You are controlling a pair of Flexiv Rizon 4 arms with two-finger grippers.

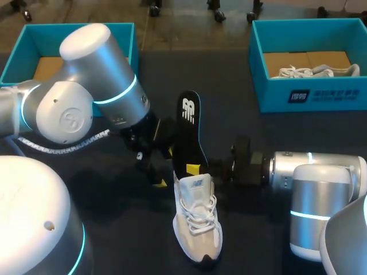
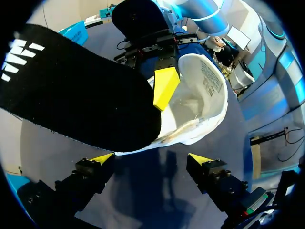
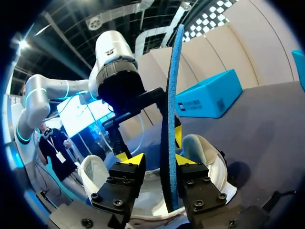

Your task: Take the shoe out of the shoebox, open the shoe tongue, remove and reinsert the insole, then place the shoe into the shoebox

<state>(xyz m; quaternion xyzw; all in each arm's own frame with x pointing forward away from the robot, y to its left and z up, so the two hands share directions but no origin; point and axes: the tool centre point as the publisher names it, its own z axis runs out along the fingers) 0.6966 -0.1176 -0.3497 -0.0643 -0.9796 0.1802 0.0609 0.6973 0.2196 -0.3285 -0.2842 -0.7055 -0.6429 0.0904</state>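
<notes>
White lace-up mesh shoe [image 1: 196,223] at the insole step. The yellow-tipped fingers [image 3: 183,159] of the right gripper [image 3: 159,160] are drawn close on a thin black foam insole [image 3: 170,95]. One finger is set against its black upper face and the other against its blue underside. The insole is held on edge and rises steeply from the shoe. Its lower end is seen at the shoe's opening, while its printed end is lifted clear toward the far side of the table.

The left gripper [image 2: 151,159] is spread wide with nothing between its fingers. It hangs just beside the insole and the shoe's collar and, as far as can be seen, touches neither.

The shoe rests on its sole on the dark table [image 1: 258,246], toe toward the robot, well apart from both boxes. A teal cardboard shoebox [image 1: 23,54] stands at the far left, partly hidden by the left arm. A second teal box [image 1: 269,94], with another pale shoe inside, stands at the far right.

The step is judged to be the handling of the insole. Whether it is being drawn out or fed back cannot be told. For reinsertion, the insole would need to be tilted flatter and slid toe-first. The collar would likely have to be steadied by the free gripper.
</notes>
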